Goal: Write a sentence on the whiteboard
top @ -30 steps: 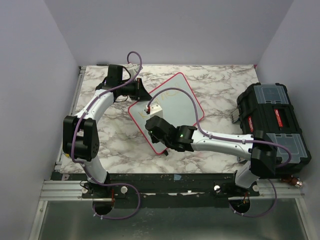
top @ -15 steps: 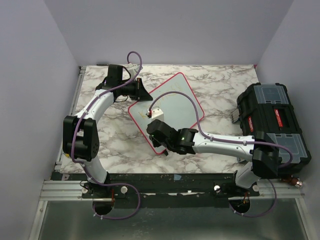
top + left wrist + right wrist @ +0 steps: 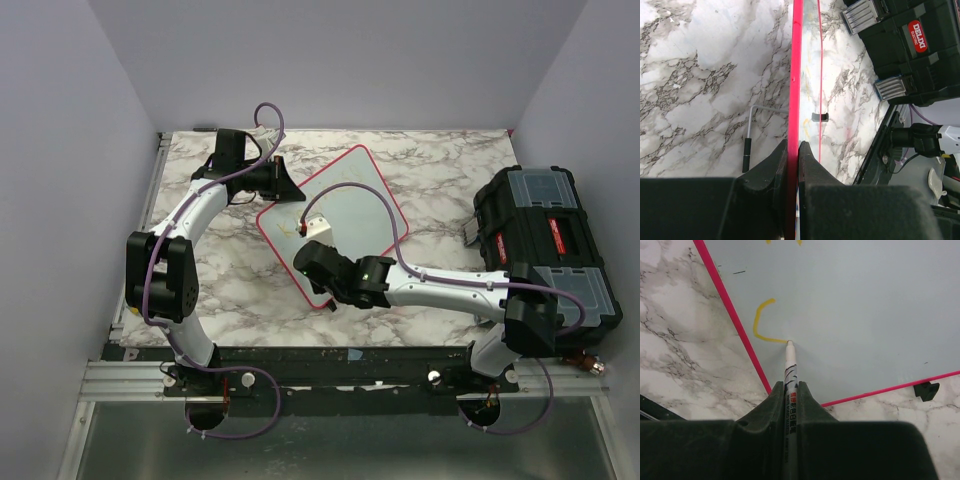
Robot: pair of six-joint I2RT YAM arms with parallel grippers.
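Note:
The whiteboard (image 3: 350, 205), white with a pinkish-red frame, lies at an angle on the marble table. My left gripper (image 3: 283, 186) is shut on its far-left edge; in the left wrist view the fingertips (image 3: 794, 145) pinch the red frame (image 3: 796, 75). My right gripper (image 3: 313, 240) is over the board's left part, shut on a white marker (image 3: 790, 371). The marker's tip touches the board (image 3: 855, 300) at the end of a yellow hooked stroke (image 3: 759, 324). That stroke is part of the sentence, and more yellow marks show at the top edge of the right wrist view.
A black toolbox (image 3: 545, 245) stands at the table's right edge, also in the left wrist view (image 3: 900, 45). A thin metal stand leg with a black end shows behind the board. A black clip (image 3: 926, 390) sits at the board's near edge.
My right gripper has moved the marker a little rightward and nearer across the board, lengthening the yellow stroke. The left gripper and the board have stayed put.

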